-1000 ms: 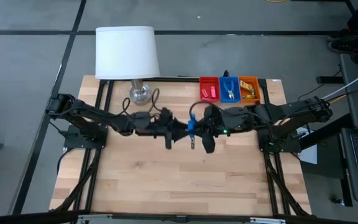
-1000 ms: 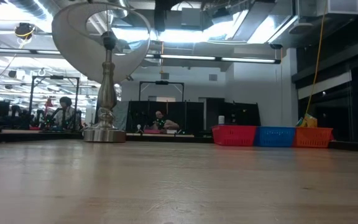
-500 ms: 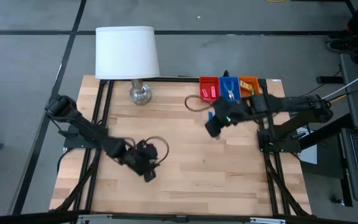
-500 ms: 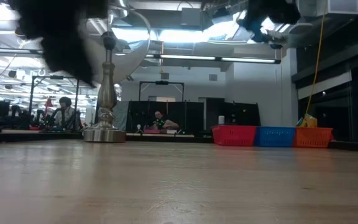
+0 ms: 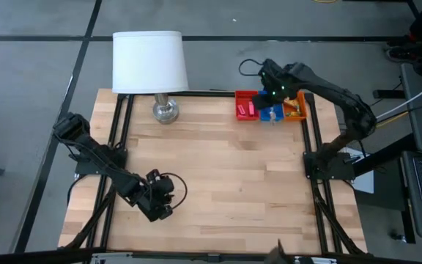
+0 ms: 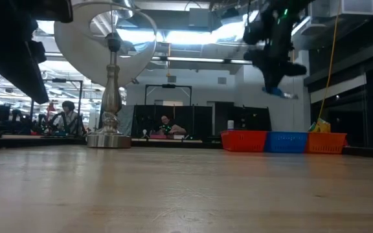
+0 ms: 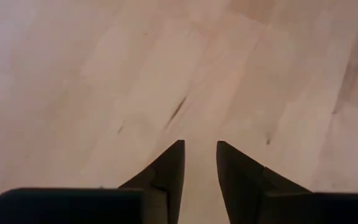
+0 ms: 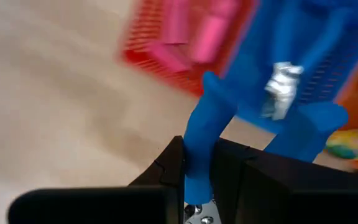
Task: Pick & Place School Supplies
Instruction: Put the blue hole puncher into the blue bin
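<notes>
The left gripper [image 5: 160,207] hangs low over the bare wooden surface [image 5: 226,183] near its front left part, well apart from all the supplies. In the left wrist view its jaws stand slightly parted with nothing between them, only wood grain ahead.

Beyond it, at the back of the surface, stands a lamp [image 5: 152,64] with a white shade.

Farther right, the right gripper [image 5: 272,110] is raised above the row of three trays at the back right edge. Its jaws are clenched on one handle of a pair of blue-handled pliers [image 8: 253,118], which hangs forward from the jaws with its metal pivot showing. Directly past the jaws lies the blue tray [image 5: 268,97]. Just beside it on one side sits the red tray [image 5: 238,110] holding pink erasers [image 8: 197,28]; on the other side is the orange tray [image 5: 299,110] with a yellow piece [image 8: 353,144] in it.

In the low view the right gripper [image 6: 276,87] hovers well above the trays
</notes>
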Available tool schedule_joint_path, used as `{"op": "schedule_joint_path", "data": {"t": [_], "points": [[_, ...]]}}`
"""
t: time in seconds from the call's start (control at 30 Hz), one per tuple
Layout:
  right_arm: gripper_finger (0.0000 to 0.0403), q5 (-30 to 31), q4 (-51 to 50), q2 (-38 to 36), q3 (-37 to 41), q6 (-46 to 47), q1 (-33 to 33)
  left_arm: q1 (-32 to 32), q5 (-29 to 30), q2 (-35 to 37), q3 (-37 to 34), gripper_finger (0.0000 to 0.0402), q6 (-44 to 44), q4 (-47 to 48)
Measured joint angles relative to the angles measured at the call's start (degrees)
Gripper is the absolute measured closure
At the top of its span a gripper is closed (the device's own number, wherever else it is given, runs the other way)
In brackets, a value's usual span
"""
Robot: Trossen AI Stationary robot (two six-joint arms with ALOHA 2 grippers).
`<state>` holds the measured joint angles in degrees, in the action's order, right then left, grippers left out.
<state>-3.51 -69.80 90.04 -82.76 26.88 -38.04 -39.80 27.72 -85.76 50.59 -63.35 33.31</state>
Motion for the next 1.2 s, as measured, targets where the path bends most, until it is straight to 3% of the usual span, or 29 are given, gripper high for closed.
{"op": "schedule_joint_path", "data": {"t": [0.2, 0.47, 1.2], "points": [[0.0360, -0.8, 0.2, 8.1, 0.0, -6.1, -7.3, -1.7, 1.3, 0.0, 0.0, 0.0346, 0.9, 1.3], [0.0360, -3.7, 4.7, 15.1, 0.0, -8.0, -10.7, -1.9, -0.1, 0.0, 0.0, 0.0376, -0.6, 1.2], [0.0360, -9.5, 11.3, 15.9, -0.1, -2.8, -20.4, -2.1, -1.9, 0.0, 0.0, 0.0379, -1.9, -2.3]]}}
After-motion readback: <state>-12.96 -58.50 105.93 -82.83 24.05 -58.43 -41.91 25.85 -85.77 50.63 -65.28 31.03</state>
